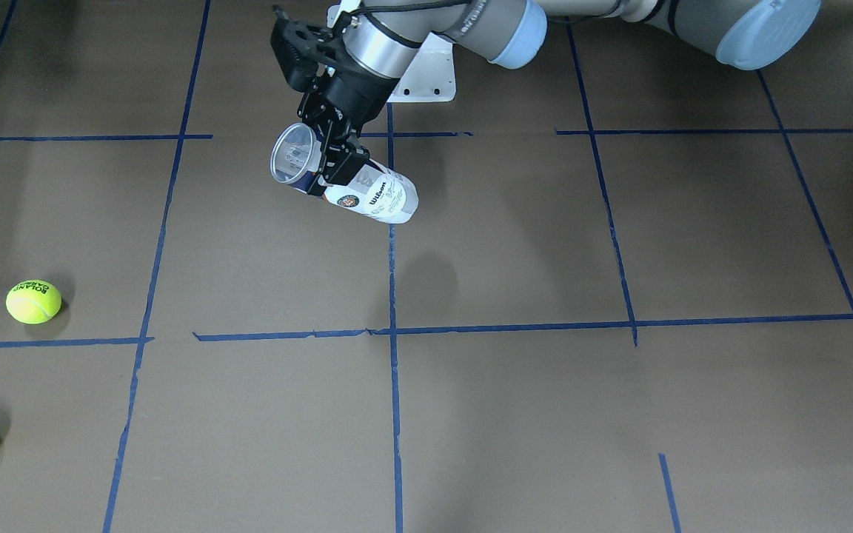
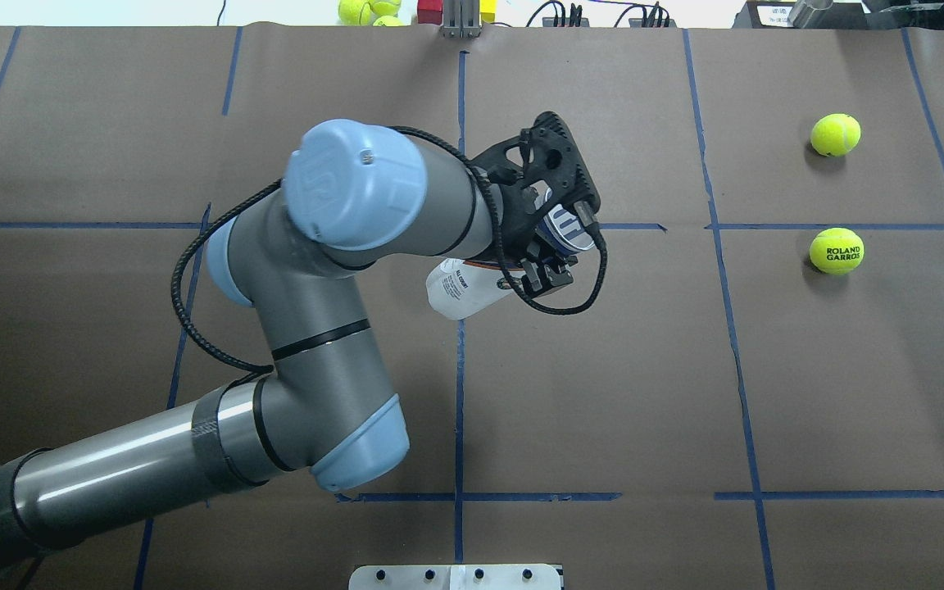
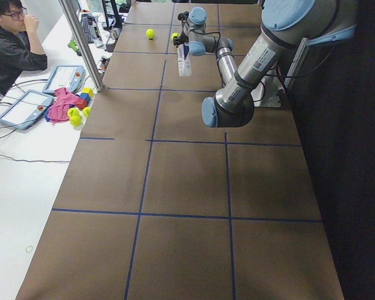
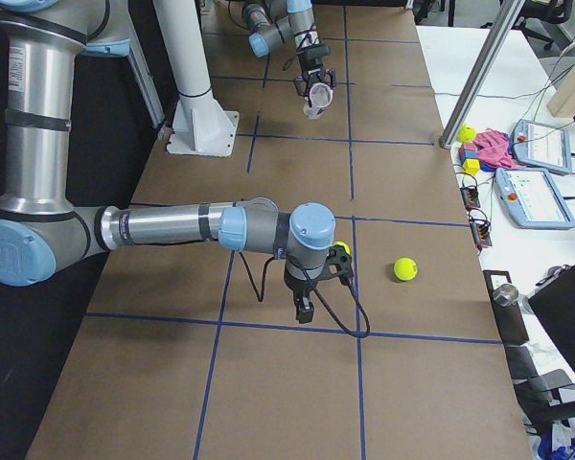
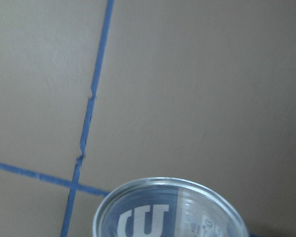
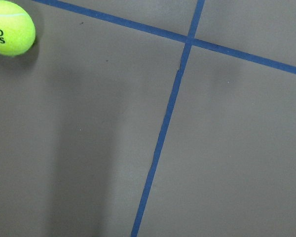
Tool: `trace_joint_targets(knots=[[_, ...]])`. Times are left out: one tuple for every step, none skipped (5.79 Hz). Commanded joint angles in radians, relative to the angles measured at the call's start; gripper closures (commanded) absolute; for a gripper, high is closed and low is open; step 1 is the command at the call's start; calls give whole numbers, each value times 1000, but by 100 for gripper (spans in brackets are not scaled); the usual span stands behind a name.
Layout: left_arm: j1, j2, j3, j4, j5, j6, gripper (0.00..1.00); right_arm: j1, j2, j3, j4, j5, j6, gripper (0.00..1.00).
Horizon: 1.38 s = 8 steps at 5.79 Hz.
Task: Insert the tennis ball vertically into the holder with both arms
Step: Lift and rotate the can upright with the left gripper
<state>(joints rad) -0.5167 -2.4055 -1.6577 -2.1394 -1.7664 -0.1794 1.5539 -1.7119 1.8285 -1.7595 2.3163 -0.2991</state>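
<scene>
Nearest us, along the bottom edge of the left wrist view, is the clear rim of the Wilson tennis-ball can. We see the left gripper clamped across that can near its open mouth, holding it in the air over the middle of the brown table. The can's long axis is tilted, closer to lying than standing, with the mouth raised and turned toward the robot's right and the white base lower. The right gripper hangs just beside the Roland Garros ball, well apart from the can, so we judge the right arm should fetch it. Its fingers are spread wide. A second tennis ball lies farther out. We judge the can needs righting first.
</scene>
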Motion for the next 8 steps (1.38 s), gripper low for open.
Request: trace_joint_targets(knots=[[-19, 121, -7, -370, 4, -121, 39, 0, 0, 2, 0, 0, 0, 0], [-26, 164, -1, -527, 10, -132, 39, 0, 0, 5, 0, 0, 0, 0], [-26, 190, 27, -634, 12, -126, 39, 0, 0, 5, 0, 0, 0, 0], [-25, 192, 92, -743, 13, -126, 39, 0, 0, 5, 0, 0, 0, 0], [-25, 194, 154, -852, 13, -126, 39, 0, 0, 5, 0, 0, 0, 0], [-22, 197, 249, -981, 16, -126, 39, 0, 0, 5, 0, 3, 0, 0], [-14, 197, 330, -1089, 78, -126, 38, 0, 0, 5, 0, 20, 0, 0], [-8, 198, 366, -1126, 87, -126, 37, 0, 0, 6, 0, 23, 0, 0]])
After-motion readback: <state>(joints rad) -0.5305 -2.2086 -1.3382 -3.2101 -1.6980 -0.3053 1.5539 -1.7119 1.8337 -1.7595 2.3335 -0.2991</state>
